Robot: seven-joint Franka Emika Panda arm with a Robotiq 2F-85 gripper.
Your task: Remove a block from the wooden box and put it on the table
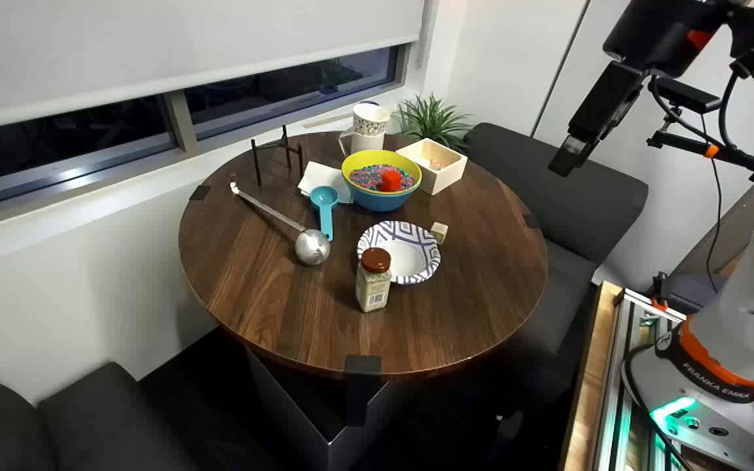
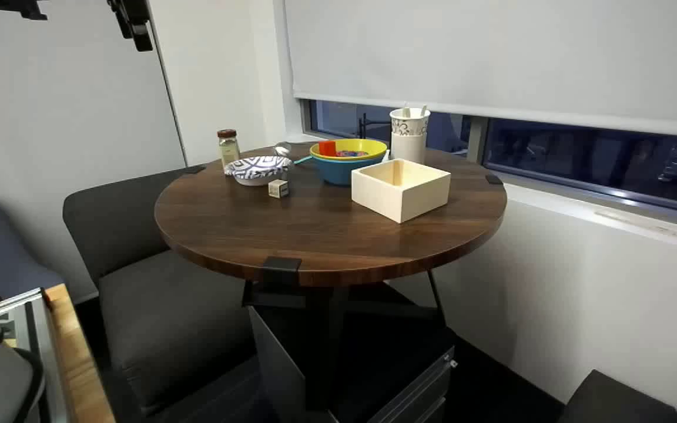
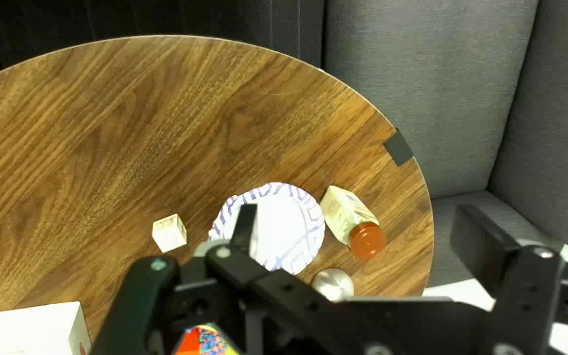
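The pale wooden box [image 1: 446,178] stands on the dark brown round table [image 1: 298,320], behind the block; it shows in both exterior views [image 2: 375,195] and partly at the lower left of the wrist view [image 3: 27,325]. Something small with pinkish-orange marks [image 1: 436,163] lies inside it; I cannot tell exactly what. A small pale wooden block [image 1: 439,232] sits on the table beside the patterned bowl, also in an exterior view [image 2: 278,188] and the wrist view [image 3: 169,233]. My gripper [image 1: 570,158] is high above and off the table's edge; its fingers [image 3: 360,229] are wide apart and empty.
A patterned paper bowl [image 1: 410,258], a spice jar [image 1: 374,280], a ladle [image 1: 312,246], a blue scoop [image 1: 324,199], and stacked yellow and blue bowls [image 1: 380,199] holding a red block [image 1: 391,180] share the table. A tall cup [image 1: 369,127] and a black stand [image 1: 285,154] are behind.
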